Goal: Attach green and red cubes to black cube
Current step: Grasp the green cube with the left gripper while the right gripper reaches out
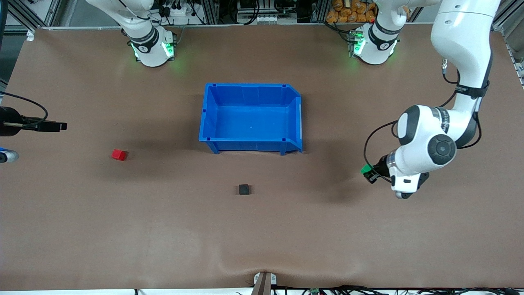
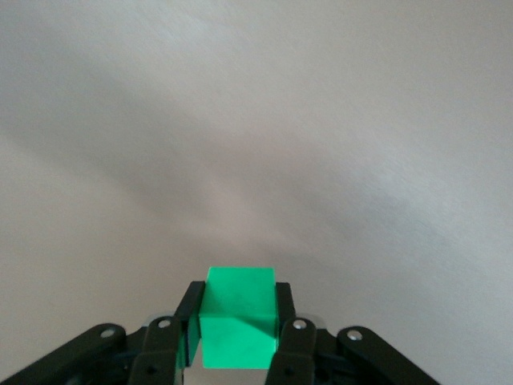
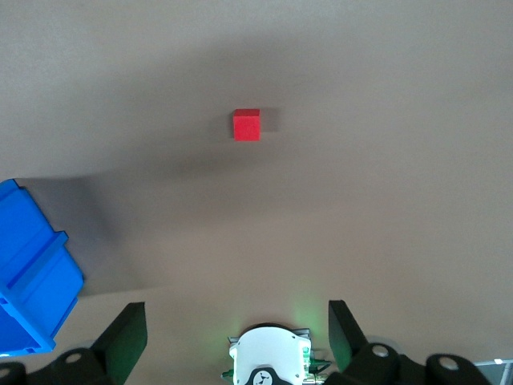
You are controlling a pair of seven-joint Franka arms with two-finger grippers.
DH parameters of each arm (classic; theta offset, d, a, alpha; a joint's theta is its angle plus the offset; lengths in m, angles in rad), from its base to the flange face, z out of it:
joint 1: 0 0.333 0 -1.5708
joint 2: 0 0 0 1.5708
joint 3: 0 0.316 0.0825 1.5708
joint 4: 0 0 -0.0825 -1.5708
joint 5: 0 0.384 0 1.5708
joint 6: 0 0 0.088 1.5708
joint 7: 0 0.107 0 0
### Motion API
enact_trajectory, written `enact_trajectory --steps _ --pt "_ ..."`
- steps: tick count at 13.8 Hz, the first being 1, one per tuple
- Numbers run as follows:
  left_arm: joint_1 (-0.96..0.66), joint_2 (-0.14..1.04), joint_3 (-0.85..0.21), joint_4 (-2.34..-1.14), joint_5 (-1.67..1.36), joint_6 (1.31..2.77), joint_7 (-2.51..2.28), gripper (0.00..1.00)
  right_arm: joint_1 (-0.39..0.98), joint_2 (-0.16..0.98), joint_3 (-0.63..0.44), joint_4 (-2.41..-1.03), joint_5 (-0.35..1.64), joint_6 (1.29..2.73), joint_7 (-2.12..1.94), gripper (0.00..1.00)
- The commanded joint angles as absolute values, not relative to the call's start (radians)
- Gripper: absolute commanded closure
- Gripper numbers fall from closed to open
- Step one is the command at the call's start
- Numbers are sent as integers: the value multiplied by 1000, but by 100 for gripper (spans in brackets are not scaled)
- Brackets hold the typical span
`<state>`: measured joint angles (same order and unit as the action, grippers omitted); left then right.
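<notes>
The green cube (image 1: 365, 169) (image 2: 238, 317) sits between the two black fingers (image 2: 286, 314) of my left gripper (image 1: 369, 173) (image 2: 238, 314), which is shut on it and holds it above the mat at the left arm's end of the table. The black cube (image 1: 244, 189) lies alone on the mat, nearer the front camera than the blue bin. The red cube (image 1: 119, 154) (image 3: 247, 125) rests on the mat toward the right arm's end. My right gripper (image 3: 235, 313) hangs high over the table, open and empty; the front view shows part of it.
An empty blue bin (image 1: 251, 85) (image 3: 32, 273) stands at the middle of the table, nearer the arm bases. My right gripper juts in at the right arm's end. The brown mat is wrinkled at its front edge (image 1: 262, 268).
</notes>
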<state>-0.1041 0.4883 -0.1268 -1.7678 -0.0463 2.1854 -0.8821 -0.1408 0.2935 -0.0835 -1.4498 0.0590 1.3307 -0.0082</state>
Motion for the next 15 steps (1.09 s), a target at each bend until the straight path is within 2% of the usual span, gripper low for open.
enact_trajectory --steps 1,6,15 --pt "-156 534 -124 -1678 -84 2166 -978 100 -163 302 -69 -1437 66 1319 -6 0" --pt "-259 563 -127 -1608 -163 2166 -1184 100 -163 307 -69 -1440 67 1318 -6 0" --pt "-373 745 -127 -1379 -195 2181 -1589 100 -167 344 -69 -1447 74 1327 -8 0"
